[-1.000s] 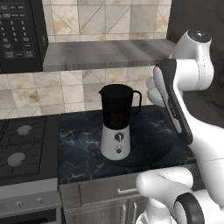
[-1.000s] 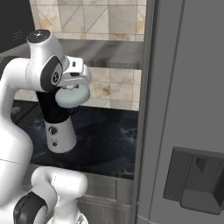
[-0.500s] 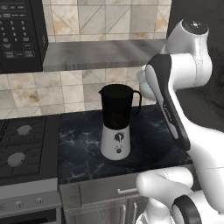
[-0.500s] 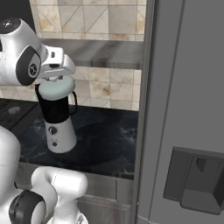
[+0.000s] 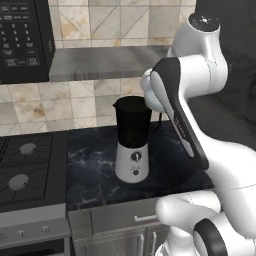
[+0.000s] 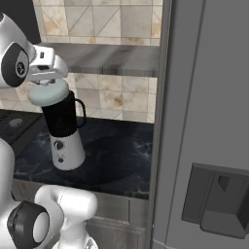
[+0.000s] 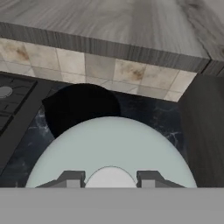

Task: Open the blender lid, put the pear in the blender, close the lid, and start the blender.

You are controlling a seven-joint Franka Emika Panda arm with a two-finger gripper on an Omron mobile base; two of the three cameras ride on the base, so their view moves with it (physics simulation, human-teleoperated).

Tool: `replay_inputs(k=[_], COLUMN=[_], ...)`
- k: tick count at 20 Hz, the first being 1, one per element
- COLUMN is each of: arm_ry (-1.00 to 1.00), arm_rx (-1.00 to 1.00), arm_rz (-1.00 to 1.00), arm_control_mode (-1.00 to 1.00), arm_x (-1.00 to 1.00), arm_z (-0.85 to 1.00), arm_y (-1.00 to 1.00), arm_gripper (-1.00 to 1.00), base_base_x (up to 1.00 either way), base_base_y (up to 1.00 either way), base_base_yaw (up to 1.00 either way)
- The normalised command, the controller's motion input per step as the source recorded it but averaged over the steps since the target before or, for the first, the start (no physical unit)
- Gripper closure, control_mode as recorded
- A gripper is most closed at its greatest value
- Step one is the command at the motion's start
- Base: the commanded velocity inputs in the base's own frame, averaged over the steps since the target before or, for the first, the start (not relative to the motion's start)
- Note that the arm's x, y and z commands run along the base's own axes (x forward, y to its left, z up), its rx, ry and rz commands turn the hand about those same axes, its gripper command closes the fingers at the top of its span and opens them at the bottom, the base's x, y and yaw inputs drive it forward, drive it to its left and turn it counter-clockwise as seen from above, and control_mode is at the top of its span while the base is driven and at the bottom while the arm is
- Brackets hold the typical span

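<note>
Hand view: gripper (image 7: 110, 178) clenched on knob of the round pale blue-white blender lid (image 7: 109, 151), carried toward the dark-jarred blender (image 6: 63, 131). Lid-closing step; next, seat lid on jar.

A near-black blender (image 5: 132, 145) jar is sitting on a white-grey base with dark controls. The blender lid (image 6: 48, 92) is showing pale blue-white. The counter (image 5: 100, 170) is wearing dark marble with faint pale veining. The wall tiles (image 5: 75, 100) are mottling beige and tan. The shelf (image 5: 100, 62) is showing streaked grey woodgrain. The stove (image 5: 25, 170) and microwave (image 5: 22, 35) are appearing black, the refrigerator (image 6: 209, 121) grey.
</note>
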Motion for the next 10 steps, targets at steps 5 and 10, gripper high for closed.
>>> replay_inputs(k=[5,10], arm_ry=[0.00,0.00], arm_rx=[0.07,0.07], arm_rz=[0.03,0.04], arm_control_mode=[-1.00,-1.00], arm_x=[0.18,0.18], arm_z=[0.00,-0.02], arm_y=[0.36,0.26], arm_gripper=[1.00,1.00], base_base_x=[0.00,0.00], base_base_y=[0.00,0.00], base_base_yaw=[0.00,0.00])
